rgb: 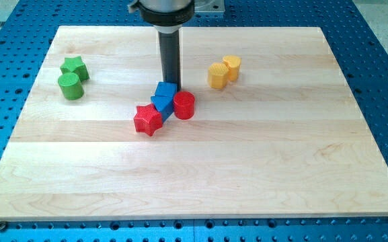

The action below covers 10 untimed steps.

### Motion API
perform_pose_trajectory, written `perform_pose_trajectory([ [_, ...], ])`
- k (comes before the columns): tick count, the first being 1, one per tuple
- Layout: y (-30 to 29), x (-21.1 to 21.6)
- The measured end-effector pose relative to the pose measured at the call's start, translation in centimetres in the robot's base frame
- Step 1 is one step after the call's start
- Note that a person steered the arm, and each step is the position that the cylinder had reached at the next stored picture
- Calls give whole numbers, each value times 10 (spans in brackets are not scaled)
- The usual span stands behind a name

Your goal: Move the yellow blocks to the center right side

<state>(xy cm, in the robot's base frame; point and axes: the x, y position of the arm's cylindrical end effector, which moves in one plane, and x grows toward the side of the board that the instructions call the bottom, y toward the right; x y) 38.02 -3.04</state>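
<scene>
Two yellow blocks sit touching at the view's upper right of middle: a yellow hexagon-like block [217, 76] and a yellow heart-shaped block just to its upper right. My tip [171, 83] comes down from the view's top and ends just behind the blue blocks, about 70 px to the left of the yellow pair and apart from it.
A blue cube [166, 91] and a second blue block [161, 104] cluster with a red star [147, 119] and a red cylinder [184, 105] at the middle. A green star [74, 67] and a green cylinder [70, 86] sit at the left. The wooden board [261, 168] lies on a blue perforated table.
</scene>
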Motion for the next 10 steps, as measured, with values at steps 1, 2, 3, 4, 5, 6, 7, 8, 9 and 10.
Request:
perform_pose_trajectory([
  [1,34,-5],
  [2,92,-1],
  [3,110,-10],
  [4,117,-11],
  [5,117,-11],
  [6,117,-11],
  [7,118,-11],
  [8,163,-15],
  [9,186,-28],
  [10,202,-90],
])
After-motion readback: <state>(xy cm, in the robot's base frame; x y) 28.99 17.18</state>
